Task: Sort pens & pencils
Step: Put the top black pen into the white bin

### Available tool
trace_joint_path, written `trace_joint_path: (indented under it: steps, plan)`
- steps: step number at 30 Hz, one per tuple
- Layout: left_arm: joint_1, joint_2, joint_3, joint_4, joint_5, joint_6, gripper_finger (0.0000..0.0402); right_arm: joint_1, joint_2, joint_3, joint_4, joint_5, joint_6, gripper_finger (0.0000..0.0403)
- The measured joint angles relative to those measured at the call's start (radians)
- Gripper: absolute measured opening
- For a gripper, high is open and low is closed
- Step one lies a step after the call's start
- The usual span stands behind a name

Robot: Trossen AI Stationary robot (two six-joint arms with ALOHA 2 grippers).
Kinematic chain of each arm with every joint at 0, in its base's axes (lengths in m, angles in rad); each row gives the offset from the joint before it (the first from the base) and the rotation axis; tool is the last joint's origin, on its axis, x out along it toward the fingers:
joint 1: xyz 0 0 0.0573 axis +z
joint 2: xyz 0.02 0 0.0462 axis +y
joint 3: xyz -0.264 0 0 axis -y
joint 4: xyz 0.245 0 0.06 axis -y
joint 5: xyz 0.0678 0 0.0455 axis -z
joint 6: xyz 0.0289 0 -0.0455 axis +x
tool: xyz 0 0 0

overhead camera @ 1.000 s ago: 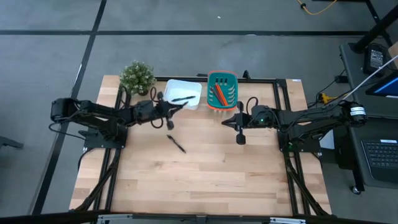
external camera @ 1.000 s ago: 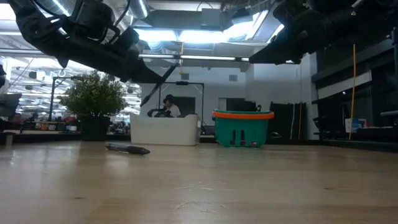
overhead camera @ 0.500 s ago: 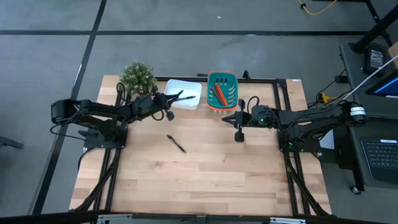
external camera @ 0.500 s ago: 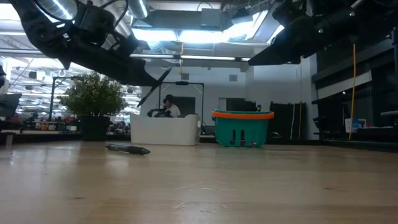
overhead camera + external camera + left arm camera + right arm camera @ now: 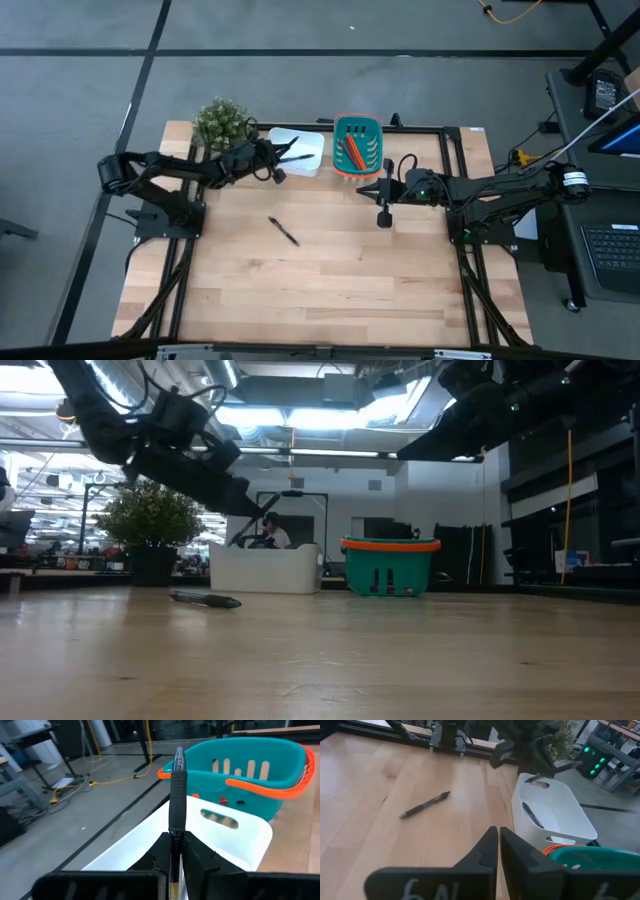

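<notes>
Wooden table [image 5: 330, 290]: pen [image 5: 283, 231], bins, plant

Grey floor [image 5: 300, 30] with dark seams; bright ceiling lights [image 5: 300, 415]; desk with keyboard [image 5: 610, 250].

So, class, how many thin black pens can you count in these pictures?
3: one thin black pen held by the left gripper over the white plastic bin, one inside it, one on the wooden table. More may be hidden.

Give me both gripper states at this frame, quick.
Left gripper: shut on a black pen, held over the white bin.
Right gripper: shut, holding nothing, above the table near the teal basket.
</notes>
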Motion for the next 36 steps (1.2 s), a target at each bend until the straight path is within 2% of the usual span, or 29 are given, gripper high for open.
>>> trace_joint_path:
  steps: [3, 8, 14, 19, 25, 30, 36]
  plan:
    - [0.035, 0.043, 0.047, 0.002, 0.071, 0.005, 0.0021, 0.0, 0.0, 0.0, 0.001, 0.0, 0.0, 0.0021]
    - [0.077, 0.095, 0.118, -0.065, 0.13, 0.029, 0.0021, 0.0, 0.0, 0.0, -0.001, 0.0, -0.003, 0.0021]
    - [0.094, 0.104, 0.217, -0.308, 0.169, 0.09, 0.0021, 0.0, 0.0, 0.0, -0.009, 0.0, -0.004, 0.0021]
    - [0.095, 0.104, 0.329, -0.575, 0.187, 0.138, 0.0021, 0.0, 0.0, 0.0, -0.009, 0.0, -0.004, 0.0021]
    - [0.123, 0.104, 0.421, -0.761, 0.261, 0.159, 0.0021, 0.0, 0.0, 0.0, -0.009, 0.0, -0.004, 0.0021]
    - [0.148, 0.112, 0.438, -0.853, 0.296, 0.159, 0.0021, 0.0, 0.0, 0.0, -0.01, 0.0, -0.004, 0.0021]
    - [0.157, 0.147, 0.44, -0.855, 0.306, 0.178, 0.0021, 0.0, 0.0, 0.0, -0.01, 0.0, -0.004, 0.0021]
